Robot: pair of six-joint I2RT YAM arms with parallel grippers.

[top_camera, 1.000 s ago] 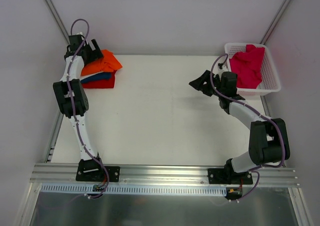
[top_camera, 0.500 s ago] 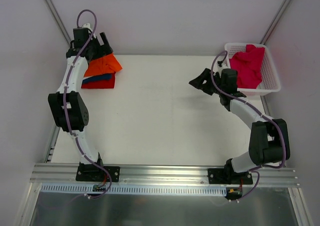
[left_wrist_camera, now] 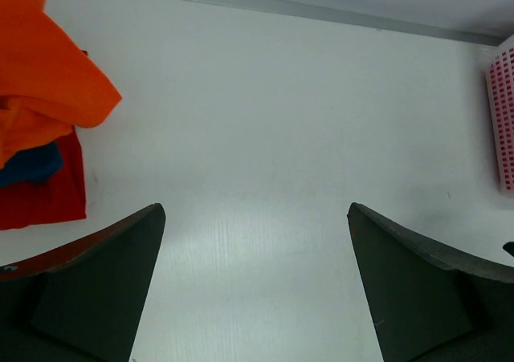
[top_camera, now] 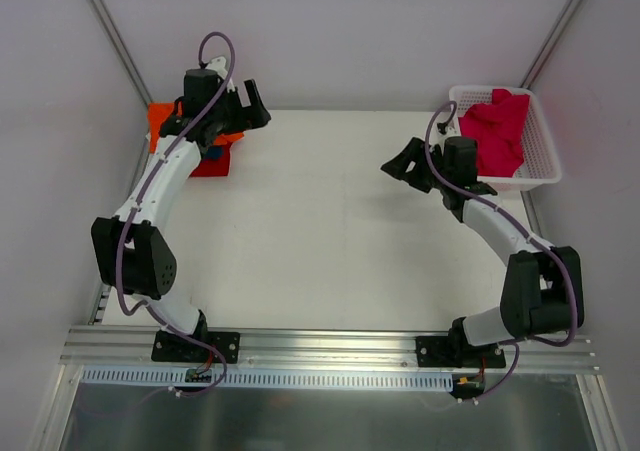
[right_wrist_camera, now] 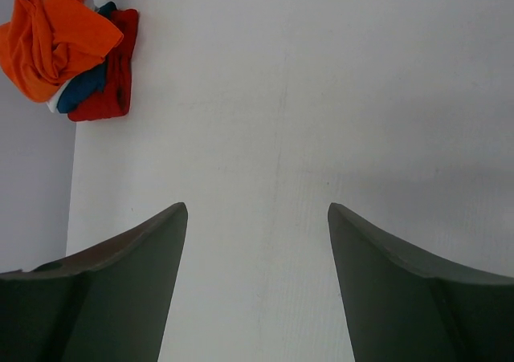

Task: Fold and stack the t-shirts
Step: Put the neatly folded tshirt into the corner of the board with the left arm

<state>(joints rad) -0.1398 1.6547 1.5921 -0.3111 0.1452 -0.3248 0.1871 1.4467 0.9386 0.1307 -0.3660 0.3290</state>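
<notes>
A stack of t-shirts lies at the far left of the table: a crumpled orange one [top_camera: 160,121] on top, a dark blue one [left_wrist_camera: 28,161] under it and a red one [top_camera: 210,163] at the bottom. The right wrist view shows the same stack, orange [right_wrist_camera: 56,33] over blue [right_wrist_camera: 80,91] over red [right_wrist_camera: 114,81], with a white sliver between the orange and the blue. A crimson-pink t-shirt [top_camera: 495,131] lies bunched in the basket. My left gripper [top_camera: 247,106] is open and empty, just right of the stack [left_wrist_camera: 255,209]. My right gripper [top_camera: 402,164] is open and empty, left of the basket [right_wrist_camera: 257,209].
The white lattice basket [top_camera: 545,156] stands at the table's far right corner; its edge shows in the left wrist view [left_wrist_camera: 502,113]. The white table [top_camera: 320,241] lies between the two arms. Walls close in the back and both sides.
My left arm has swung away from over the stack, up and to the right, with its gripper open. The orange t-shirt stays on the stack. The right arm has barely moved.
</notes>
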